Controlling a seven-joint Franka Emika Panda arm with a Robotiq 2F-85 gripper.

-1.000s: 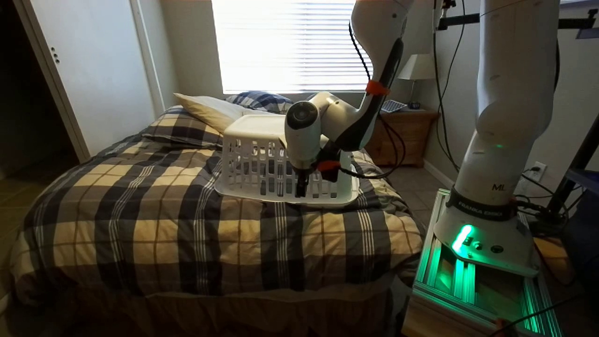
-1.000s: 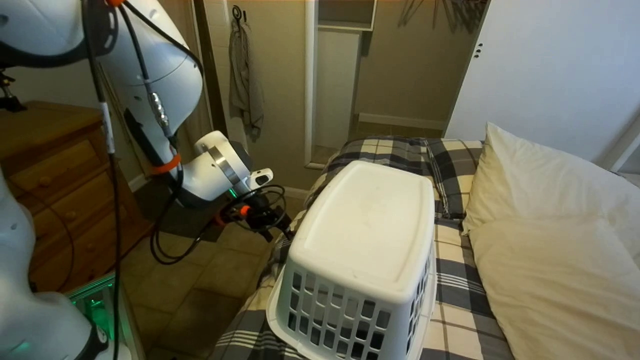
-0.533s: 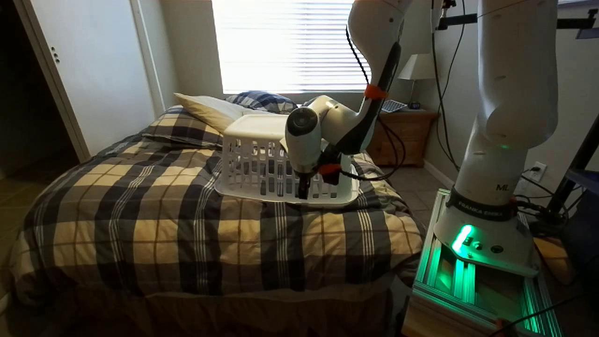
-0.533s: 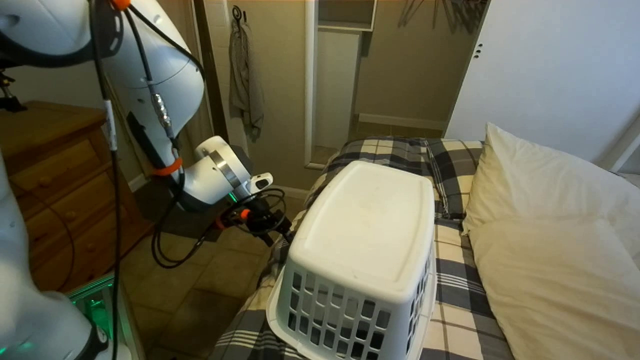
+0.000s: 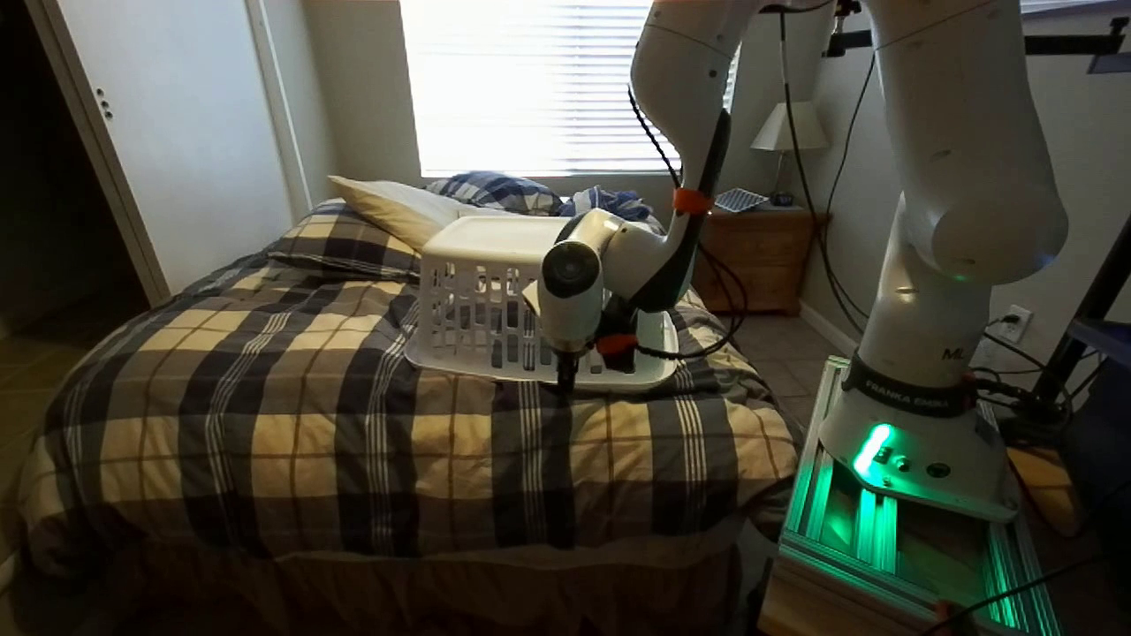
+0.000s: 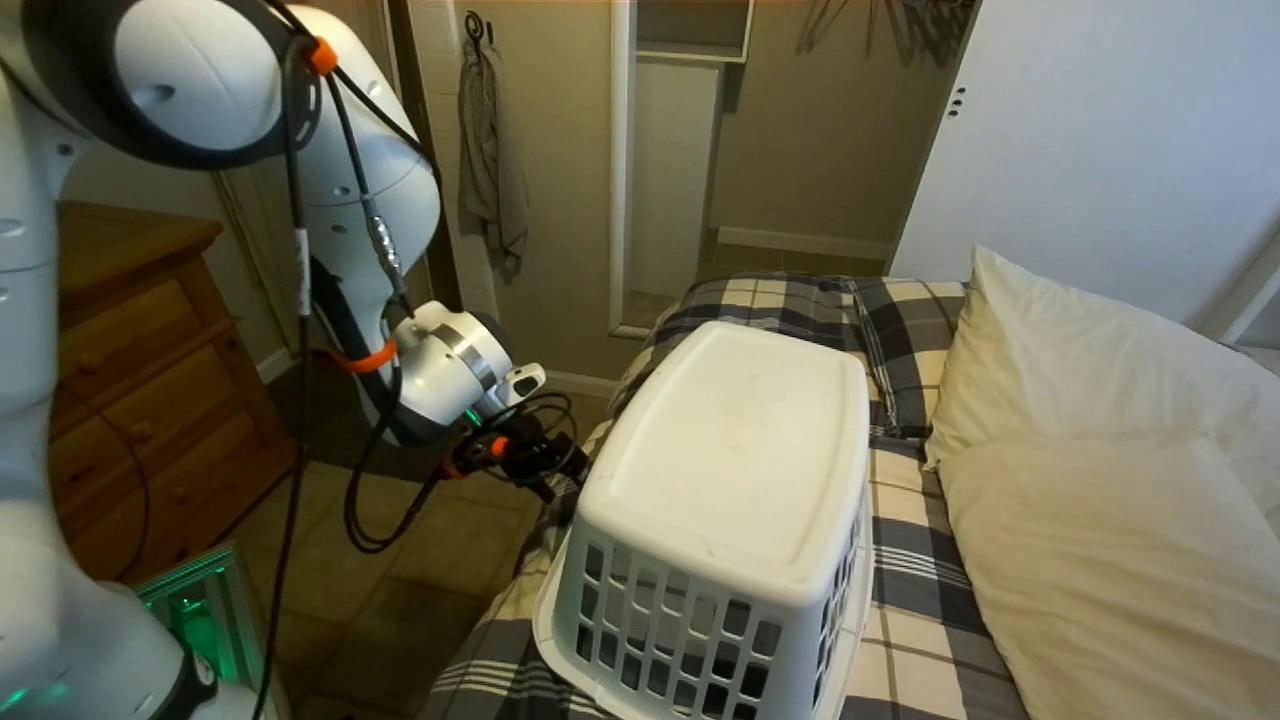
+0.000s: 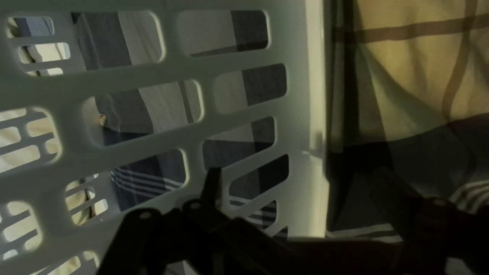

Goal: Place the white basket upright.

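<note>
White plastic basket, rectangular with rounded corners, standing upside down on a plaid, fabric-covered surface, close to its edge. The basket's solid, smooth base faces up, with a faint line just inside its edge. The walls flare outward toward the bottom and are cut with rows of tall, rounded slots, through which the plaid shows. The wide, flared rim is underneath, down against the surface. In the wrist view, light runs along that rim.
</note>
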